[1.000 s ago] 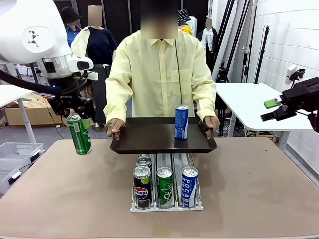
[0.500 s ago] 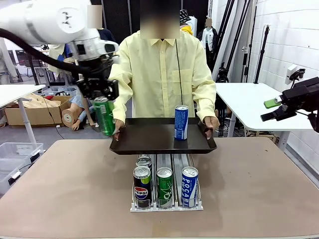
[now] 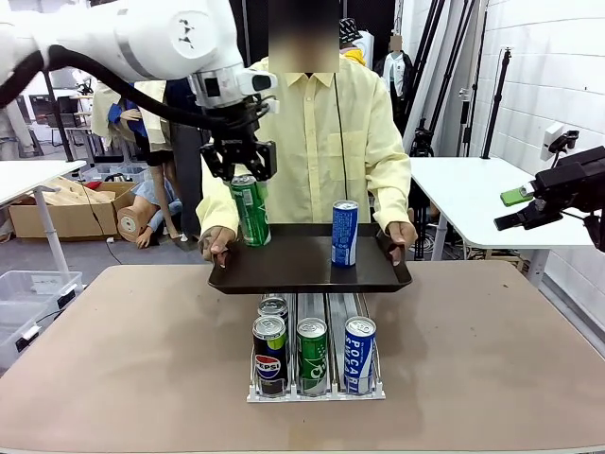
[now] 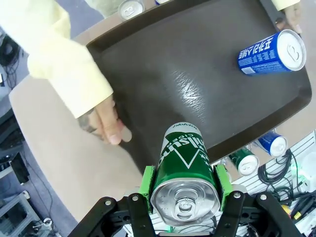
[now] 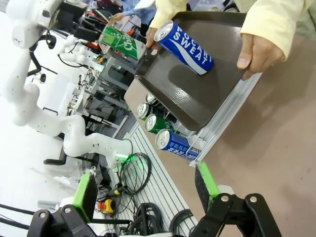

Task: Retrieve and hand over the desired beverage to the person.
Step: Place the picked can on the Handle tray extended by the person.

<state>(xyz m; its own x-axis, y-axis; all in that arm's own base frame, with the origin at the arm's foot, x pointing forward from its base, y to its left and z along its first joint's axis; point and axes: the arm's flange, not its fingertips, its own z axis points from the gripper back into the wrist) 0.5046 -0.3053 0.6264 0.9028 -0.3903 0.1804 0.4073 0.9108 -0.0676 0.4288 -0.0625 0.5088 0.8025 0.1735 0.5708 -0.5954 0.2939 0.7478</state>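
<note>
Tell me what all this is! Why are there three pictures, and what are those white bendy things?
The white things are two robot arms with pinching grippers. One picture looks across the table at a person; the other two come from little cameras on the arms' wrists. The left gripper is shut on a green can, hanging it over the dark tray that the person holds with both hands. A blue can already stands on the tray. On the table sits a rack with more cans. The right gripper waits off to the side, open, holding nothing.
</note>
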